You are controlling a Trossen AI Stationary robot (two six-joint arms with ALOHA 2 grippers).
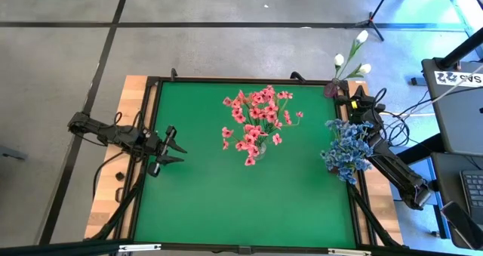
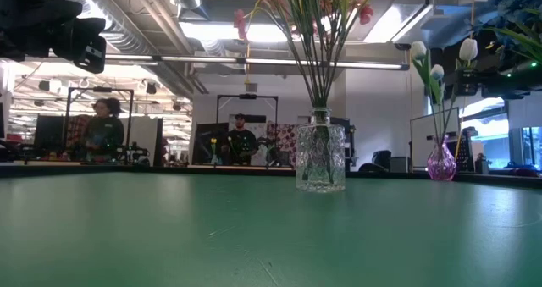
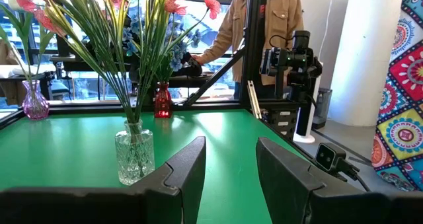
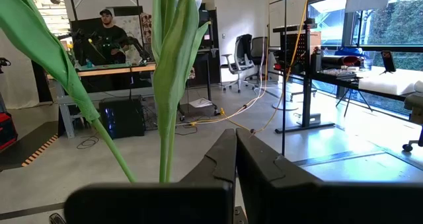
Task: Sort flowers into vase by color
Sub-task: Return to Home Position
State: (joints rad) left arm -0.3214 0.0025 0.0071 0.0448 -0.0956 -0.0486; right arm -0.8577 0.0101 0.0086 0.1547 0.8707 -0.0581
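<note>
Pink flowers stand by their stems in a clear glass vase at the table's middle. Blue flowers stand in a small red vase near the right edge. White buds rise from a purple vase at the far right corner. My right gripper is shut, with nothing between its fingers, right next to the white buds' green leaves. My left gripper waits open and clear of everything near the table's left edge, pointing at the glass vase. My right gripper's shut fingers stand close beside the white-bud sprigs' leaves and stems, at the purple vase. Whether they touch a leaf, I cannot tell.
The green mat lies bare across its near half and between my left gripper and the glass vase. A black frame rims the table. People work at benches behind the far edge, and one stands beyond the right edge.
</note>
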